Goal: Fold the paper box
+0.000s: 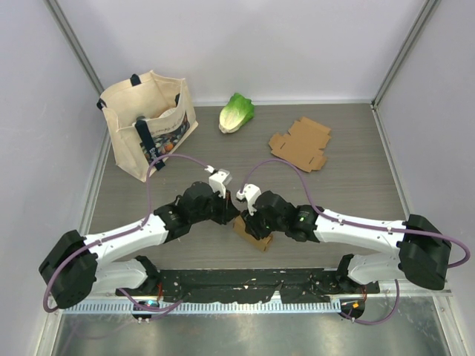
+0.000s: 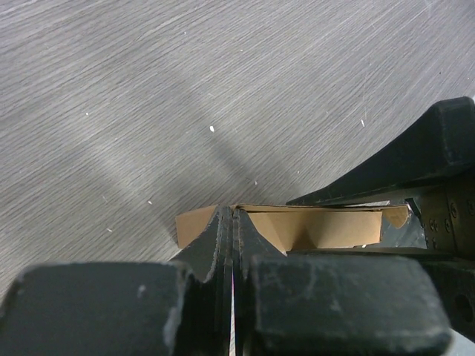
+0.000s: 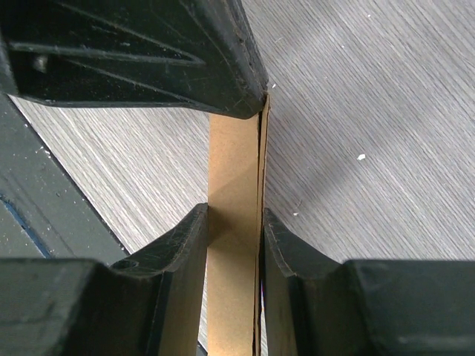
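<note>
A small brown paper box (image 1: 253,236), partly folded, is held between both arms near the table's front middle. My left gripper (image 1: 231,215) comes in from the left. In the left wrist view its jaws (image 2: 234,215) are pressed together on a thin wall of the box (image 2: 326,228), with brown card showing on both sides of the tips. My right gripper (image 1: 251,224) grips the box from the right. Its fingers (image 3: 235,222) clamp both faces of the narrow upright box (image 3: 234,163). The left gripper's black finger (image 3: 148,52) touches the box's top edge.
A flat unfolded cardboard blank (image 1: 300,143) lies at the back right. A green lettuce (image 1: 236,113) sits at the back centre, and a cream tote bag (image 1: 148,122) stands at the back left. The dark base rail (image 1: 245,285) runs along the near edge.
</note>
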Robot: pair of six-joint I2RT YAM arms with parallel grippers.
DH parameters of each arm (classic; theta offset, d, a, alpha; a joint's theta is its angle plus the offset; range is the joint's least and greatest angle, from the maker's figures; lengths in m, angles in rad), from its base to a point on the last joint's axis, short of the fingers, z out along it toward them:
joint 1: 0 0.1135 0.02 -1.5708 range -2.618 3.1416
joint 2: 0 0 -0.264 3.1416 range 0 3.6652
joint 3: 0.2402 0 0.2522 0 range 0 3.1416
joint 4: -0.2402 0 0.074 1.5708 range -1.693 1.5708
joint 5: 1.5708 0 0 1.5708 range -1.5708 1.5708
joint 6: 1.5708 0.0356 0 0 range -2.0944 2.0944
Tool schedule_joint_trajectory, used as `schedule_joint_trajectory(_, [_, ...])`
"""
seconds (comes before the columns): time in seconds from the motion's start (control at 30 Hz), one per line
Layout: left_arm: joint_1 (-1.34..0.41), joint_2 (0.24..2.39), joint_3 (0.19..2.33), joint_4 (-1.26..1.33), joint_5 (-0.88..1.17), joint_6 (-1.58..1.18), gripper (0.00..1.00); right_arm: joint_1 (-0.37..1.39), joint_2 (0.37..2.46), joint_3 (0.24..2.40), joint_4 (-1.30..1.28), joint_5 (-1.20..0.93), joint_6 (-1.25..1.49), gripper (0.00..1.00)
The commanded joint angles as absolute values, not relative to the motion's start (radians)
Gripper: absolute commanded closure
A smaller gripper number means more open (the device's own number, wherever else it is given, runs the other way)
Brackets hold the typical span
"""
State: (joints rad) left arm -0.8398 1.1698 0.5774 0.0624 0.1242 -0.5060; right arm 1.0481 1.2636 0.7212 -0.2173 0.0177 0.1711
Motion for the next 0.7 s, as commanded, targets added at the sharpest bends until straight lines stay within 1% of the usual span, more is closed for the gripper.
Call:
schedule_joint_trajectory(0.0, [-0.856,1.137,0.532,0.097,0.081,-0.523,1.00,1.057,1.272,0.722,-0.155,0.101,0.198,0.73])
schedule_joint_trajectory(0.23, [-0.887,1.131,0.489,0.097,-0.027,-0.531,1.00,1.057,1.292,0.736,-0.158,0.132,0.173,0.71])
schedule_joint_trajectory(0.3, [-0.888,1.118,0.477,0.084,-0.049,-0.528,1.00,1.057,1.293,0.738,-0.164,0.143,0.167,0.68])
schedule_joint_trajectory(0.4, [-0.888,1.088,0.460,0.071,-0.080,-0.522,1.00,1.057,1.285,0.736,-0.173,0.153,0.160,0.67])
schedule_joint_trajectory(0.67, [-0.887,1.084,0.433,0.075,-0.078,-0.517,1.00,1.057,1.292,0.733,-0.173,0.164,0.161,0.61])
